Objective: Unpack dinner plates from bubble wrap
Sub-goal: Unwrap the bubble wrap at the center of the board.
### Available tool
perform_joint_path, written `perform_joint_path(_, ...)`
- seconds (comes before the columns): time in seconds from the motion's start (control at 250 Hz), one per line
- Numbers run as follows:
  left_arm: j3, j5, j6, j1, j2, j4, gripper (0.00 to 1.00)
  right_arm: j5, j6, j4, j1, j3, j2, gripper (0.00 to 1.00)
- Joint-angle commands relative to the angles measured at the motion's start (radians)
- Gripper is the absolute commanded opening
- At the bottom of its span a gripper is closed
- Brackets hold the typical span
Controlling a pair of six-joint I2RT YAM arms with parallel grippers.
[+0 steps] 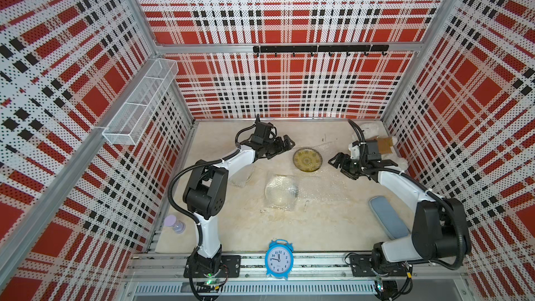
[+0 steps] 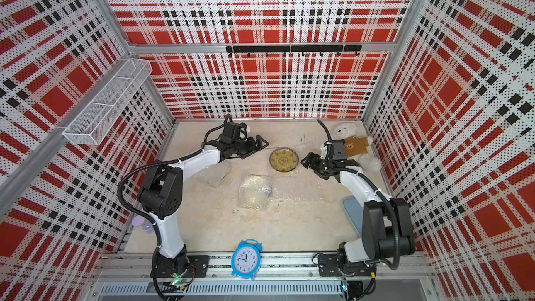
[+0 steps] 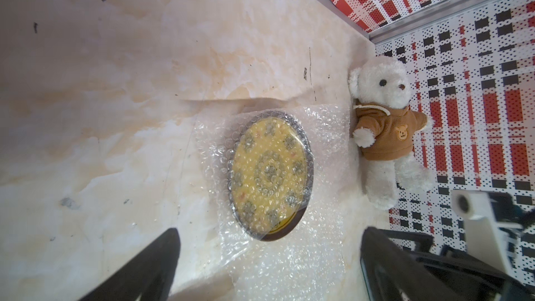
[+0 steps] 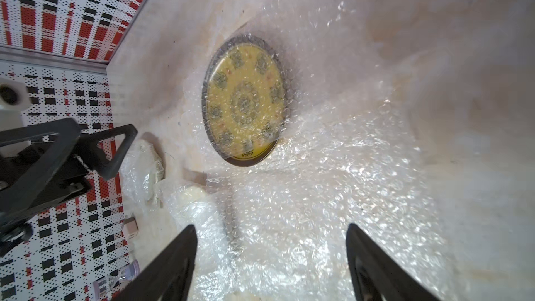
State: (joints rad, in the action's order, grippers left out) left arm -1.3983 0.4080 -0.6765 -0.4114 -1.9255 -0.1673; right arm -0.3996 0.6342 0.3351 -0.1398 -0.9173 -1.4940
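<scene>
1. Top views: left gripper [image 1: 285, 145] spread wide, holding nothing.
2. Next, left plate [image 1: 245, 177] and middle plate [image 1: 280, 191]: both fully wrapped, lying flat.
3. Between grippers, yellow plate [image 1: 307, 160]: wrap [image 4: 318, 183] covers most, one rim edge bare.
4. Then right gripper [image 1: 337, 166]: jaws apart, empty, over wrap.
5. Judgement: wrap light, limp, slick; pinch a loose corner, peel. Plates probably rigid, breakable, low-rimmed; avoid dragging them.

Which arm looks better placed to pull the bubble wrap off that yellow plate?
Right, probably. The right gripper hangs, jaws open, over the wide loose part of the bubble wrap beside the yellow plate, ready to pinch it. The left gripper, also open, sits across the plate from that loose part.
</scene>
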Motion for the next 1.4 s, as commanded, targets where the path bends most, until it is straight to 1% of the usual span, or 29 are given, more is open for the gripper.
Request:
perform_joint_path(0.0, 0.012, 0.003, 0.016, 0.014, 0.048, 0.000, 0.99, -0.017, 0.116, -0.170, -0.017, 0.020, -0.064, 0.79)
perform_joint_path(0.06, 0.015, 0.002, 0.016, 0.015, 0.051, 0.002, 0.99, -0.021, 0.142, -0.226, -0.018, 0.030, -0.104, 0.76)
perform_joint_path(0.124, 0.021, 0.000, 0.016, 0.016, 0.052, 0.004, 0.99, -0.010, 0.147, -0.262, -0.021, 0.026, -0.141, 0.73)
perform_joint_path(0.196, 0.028, -0.001, 0.015, 0.019, 0.054, 0.009, 0.99, -0.026, 0.156, -0.314, -0.024, 0.021, -0.179, 0.69)
perform_joint_path(0.42, 0.038, 0.001, 0.015, 0.023, 0.051, 0.012, 0.99, 0.015, 0.160, -0.368, -0.032, 0.001, -0.244, 0.58)
perform_joint_path(0.652, 0.041, 0.002, 0.017, 0.031, 0.051, 0.011, 0.99, 0.050, 0.177, -0.444, -0.034, 0.003, -0.288, 0.51)
perform_joint_path(0.892, 0.048, 0.000, 0.016, 0.032, 0.055, 0.011, 0.99, 0.074, 0.199, -0.530, -0.038, 0.010, -0.320, 0.50)
perform_joint_path(1.08, 0.045, -0.001, 0.017, 0.033, 0.053, 0.008, 0.99, 0.090, 0.197, -0.567, -0.040, 0.008, -0.327, 0.44)
perform_joint_path(1.281, 0.042, -0.002, 0.018, 0.035, 0.054, 0.003, 0.99, 0.104, 0.203, -0.599, -0.042, 0.009, -0.331, 0.30)
perform_joint_path(1.393, 0.041, -0.002, 0.019, 0.036, 0.053, 0.001, 0.99, 0.106, 0.202, -0.613, -0.046, 0.008, -0.327, 0.20)
